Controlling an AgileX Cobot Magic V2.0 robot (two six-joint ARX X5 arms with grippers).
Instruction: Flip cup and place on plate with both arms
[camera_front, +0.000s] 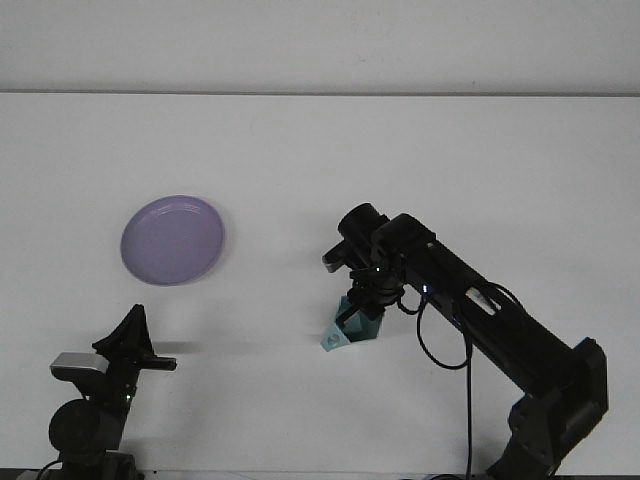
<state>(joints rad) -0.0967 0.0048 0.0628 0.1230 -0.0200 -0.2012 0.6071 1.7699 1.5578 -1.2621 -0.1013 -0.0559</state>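
Cup (350, 328) in pale teal sits low near the table's (300, 150) middle, clamped in the right gripper (362, 310), which reaches down on it from above with the arm stretched far across from the right. The cup looks tilted, its lower edge at or just above the surface; whether it actually touches the table cannot be told from this view. The fingers themselves are largely hidden behind the wrist, but the cup hangs from them, so they are closed on it.

The left gripper (130, 335) rests at the near left corner, its fingers pointing level toward the back of the table and drawn together into a peak, holding nothing. The purple plate (172, 240) lies bare well to the left of the cup, between the two arms but closer to the left one.

Risks from here, as a judgement: if the right gripper lets go while the cup is tilted, the cup may tip onto its side or roll away instead of standing. The grip seems to be on one wall or rim, so a slip during any further turning is possible. The cup is also well apart from the left gripper; set down too far right, it could be a stretch for the left arm to reach and carry to the plate. A hard descent could press the cup into the table.

No brand, label or writing is readable anywhere.
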